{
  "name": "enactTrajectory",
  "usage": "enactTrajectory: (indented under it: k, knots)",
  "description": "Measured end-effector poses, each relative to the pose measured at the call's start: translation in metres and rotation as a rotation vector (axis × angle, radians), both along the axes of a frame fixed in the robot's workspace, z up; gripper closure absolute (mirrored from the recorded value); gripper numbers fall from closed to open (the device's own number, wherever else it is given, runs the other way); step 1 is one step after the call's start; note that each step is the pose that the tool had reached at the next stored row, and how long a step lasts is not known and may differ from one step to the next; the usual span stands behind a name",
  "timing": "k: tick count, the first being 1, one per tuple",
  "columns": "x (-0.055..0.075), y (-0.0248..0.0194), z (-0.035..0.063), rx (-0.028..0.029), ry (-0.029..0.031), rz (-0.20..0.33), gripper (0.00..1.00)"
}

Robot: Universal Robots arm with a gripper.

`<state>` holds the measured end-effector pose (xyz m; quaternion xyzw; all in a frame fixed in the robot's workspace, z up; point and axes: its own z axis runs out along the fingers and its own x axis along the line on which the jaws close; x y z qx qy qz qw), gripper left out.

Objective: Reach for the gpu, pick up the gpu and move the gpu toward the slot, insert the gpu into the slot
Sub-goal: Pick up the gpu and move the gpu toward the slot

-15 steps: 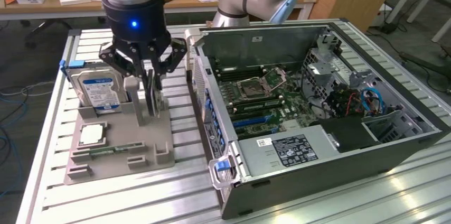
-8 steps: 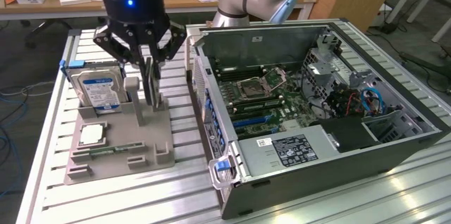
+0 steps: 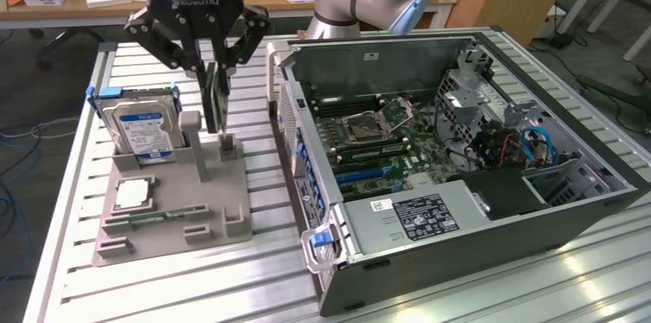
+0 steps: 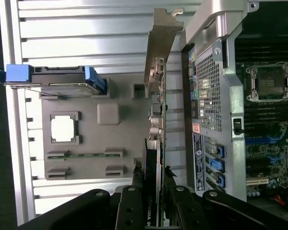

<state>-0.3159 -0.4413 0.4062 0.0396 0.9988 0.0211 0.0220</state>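
The gripper is clamped on the gpu, which stands upright on edge over the grey holder on the tabletop, at the exterior view's left of the open case.

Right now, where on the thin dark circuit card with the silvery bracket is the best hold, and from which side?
The upper edge, from straight above, one finger on each flat face. The thin dark circuit card stands on edge over the grey moulded holder, faces vertical, and the black end effector pinches it that way.
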Motion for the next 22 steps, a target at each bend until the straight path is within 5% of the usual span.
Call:
enactTrajectory:
  k: [9, 11, 14, 22]
  knots:
    - [0.000, 0.0000, 0.0327, 0.0021, -0.0003, 0.000, 0.73]
    - [0.000, -0.0001, 0.0369, 0.0021, -0.0041, 0.000, 0.73]
    - [0.007, 0.0000, 0.0469, 0.0065, -0.0052, 0.000, 0.73]
    - [0.035, 0.0000, 0.0496, 0.0157, -0.0046, 0.000, 0.73]
